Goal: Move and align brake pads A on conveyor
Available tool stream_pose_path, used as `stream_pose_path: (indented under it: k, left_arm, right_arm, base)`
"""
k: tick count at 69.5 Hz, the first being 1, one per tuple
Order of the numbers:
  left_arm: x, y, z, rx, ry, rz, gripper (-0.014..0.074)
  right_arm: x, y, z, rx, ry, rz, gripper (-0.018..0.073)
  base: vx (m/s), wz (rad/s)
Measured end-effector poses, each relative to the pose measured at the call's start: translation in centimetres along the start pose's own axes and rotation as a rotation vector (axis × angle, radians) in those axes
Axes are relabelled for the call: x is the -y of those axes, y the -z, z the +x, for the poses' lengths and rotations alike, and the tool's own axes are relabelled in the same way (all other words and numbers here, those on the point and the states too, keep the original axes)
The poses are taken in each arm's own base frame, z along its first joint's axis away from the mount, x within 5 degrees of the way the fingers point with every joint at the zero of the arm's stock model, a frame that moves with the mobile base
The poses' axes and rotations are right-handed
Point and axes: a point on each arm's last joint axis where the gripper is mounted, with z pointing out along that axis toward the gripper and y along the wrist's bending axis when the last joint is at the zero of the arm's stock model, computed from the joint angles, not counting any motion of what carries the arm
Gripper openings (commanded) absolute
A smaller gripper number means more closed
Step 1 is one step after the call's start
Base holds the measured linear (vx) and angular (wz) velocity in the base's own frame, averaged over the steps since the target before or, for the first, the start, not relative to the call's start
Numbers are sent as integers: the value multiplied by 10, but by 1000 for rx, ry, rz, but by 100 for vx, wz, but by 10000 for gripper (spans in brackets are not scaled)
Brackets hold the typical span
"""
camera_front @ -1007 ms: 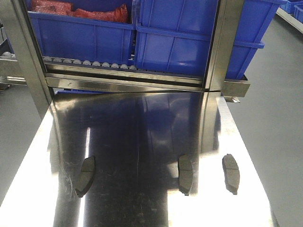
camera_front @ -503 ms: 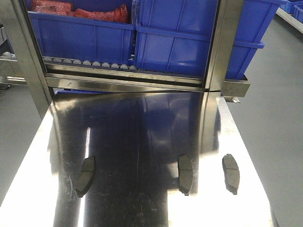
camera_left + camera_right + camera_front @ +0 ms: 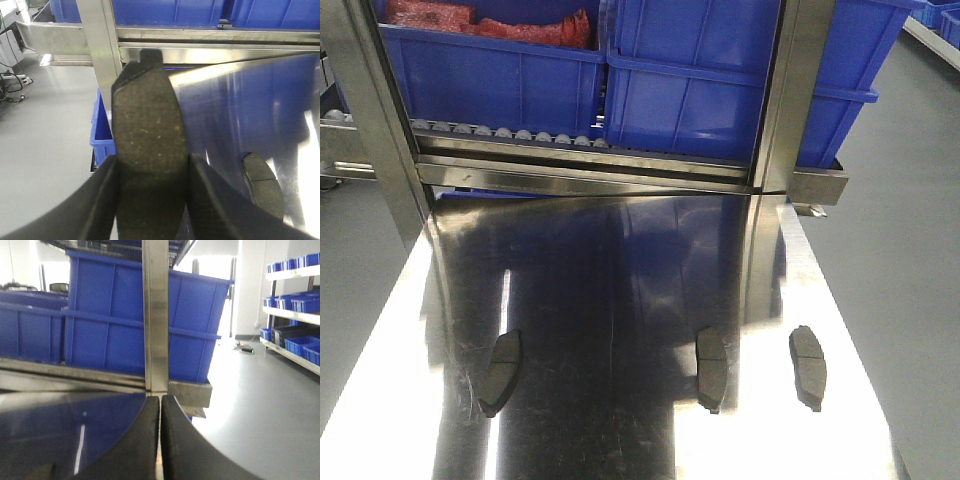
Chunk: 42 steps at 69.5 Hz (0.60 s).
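Note:
Three dark grey brake pads lie on the shiny steel conveyor (image 3: 620, 260) in the front view: one at the left (image 3: 500, 372), one in the middle (image 3: 711, 368), one at the right (image 3: 808, 366). In the left wrist view my left gripper (image 3: 152, 160) is shut on another brake pad (image 3: 150, 120), held lengthwise above the conveyor's left edge, with a lying pad (image 3: 262, 182) down to its right. My right gripper (image 3: 160, 400) is shut with nothing between its fingers, over the conveyor's right part. The conveyor is in view. Neither gripper shows in the front view.
Blue plastic bins (image 3: 700, 80) stand on a roller rack behind the conveyor, one with red bags (image 3: 490, 25). Steel posts (image 3: 790, 100) rise at the conveyor's far corners. A blue bin (image 3: 102, 135) sits on the floor left of the conveyor. Grey floor flanks both sides.

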Motion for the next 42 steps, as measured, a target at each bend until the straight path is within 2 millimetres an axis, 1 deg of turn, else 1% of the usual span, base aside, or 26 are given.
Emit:
stream_pose_path:
  k: [7, 13, 15, 22, 29, 36, 42]
  left_arm:
    - [0, 0, 0, 0, 0, 0, -6]
    - [0, 0, 0, 0, 0, 0, -6]
    - [0, 0, 0, 0, 0, 0, -6]
    - [0, 0, 0, 0, 0, 0, -6]
    - [0, 0, 0, 0, 0, 0, -6]
    - [0, 0, 0, 0, 0, 0, -6]
    - [0, 0, 0, 0, 0, 0, -6]
  right_arm:
    - [0, 0, -4, -8, -47, 1, -11]
    - [0, -1, -23, -29, -49, 2, -11]
    - [0, -2, -32, -41, -50, 2, -11]
    - [0, -12, -57, -133, -50, 5, -11]
    - [0, -28, -70, -267, -52, 7, -11]
    - [-1, -47, -70, -433, -81, 7, -11]
    - [-3, -59, -67, -573, -120, 3, -11]
  base:
    - [0, 0]
    - [0, 0]
    - [0, 0]
    - [0, 0]
    - [0, 0]
    - [0, 0]
    - [0, 0]
